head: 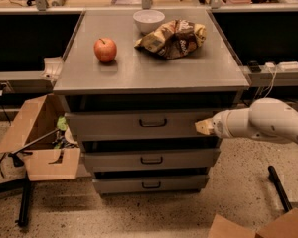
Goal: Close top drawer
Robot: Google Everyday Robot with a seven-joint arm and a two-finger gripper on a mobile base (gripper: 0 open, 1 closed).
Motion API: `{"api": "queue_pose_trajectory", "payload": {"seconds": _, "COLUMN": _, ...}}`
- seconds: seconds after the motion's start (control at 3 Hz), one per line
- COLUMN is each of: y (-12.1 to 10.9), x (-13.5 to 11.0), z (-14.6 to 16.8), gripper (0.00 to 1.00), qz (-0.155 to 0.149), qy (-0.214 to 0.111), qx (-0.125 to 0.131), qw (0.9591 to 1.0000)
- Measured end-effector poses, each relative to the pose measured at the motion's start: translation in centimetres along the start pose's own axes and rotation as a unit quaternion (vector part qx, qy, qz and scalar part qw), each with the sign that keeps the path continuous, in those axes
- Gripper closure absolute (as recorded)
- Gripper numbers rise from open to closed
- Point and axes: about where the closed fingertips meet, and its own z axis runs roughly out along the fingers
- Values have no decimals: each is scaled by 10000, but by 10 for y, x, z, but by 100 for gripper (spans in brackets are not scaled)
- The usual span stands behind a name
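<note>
We found the claw (pixel 204 127) at the right end of the top drawer (pixel 134 125), apparently touching its front, with the white arm (pixel 268 125) reaching in from the right. Whether the claw was spread or pressed together we could not tell (only a pale tip showed past the wrist). The top drawer sat directly under the table (pixel 149 78), its front standing slightly proud with a dark gap above, so we judged it not fully shut. Its long axis ran left to right, and its dark handle (pixel 153 122) lay well to the claw's left. The closing travel ran straight back under the table. Pushed so far off centre, the drawer might rack, we thought. The cardboard box (pixel 35 138) on the left lay well apart from the arm, and the middle drawer (pixel 151 159) sat just below the claw.
</note>
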Motion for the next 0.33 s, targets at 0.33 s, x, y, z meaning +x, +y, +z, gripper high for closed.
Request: {"api": "queue_pose_trajectory", "payload": {"seconds": 0.33, "y": 11, "x": 12, "z": -37, "gripper": 100, "qz": -216, "qy": -188, "qx": -519, "qw": 9982}}
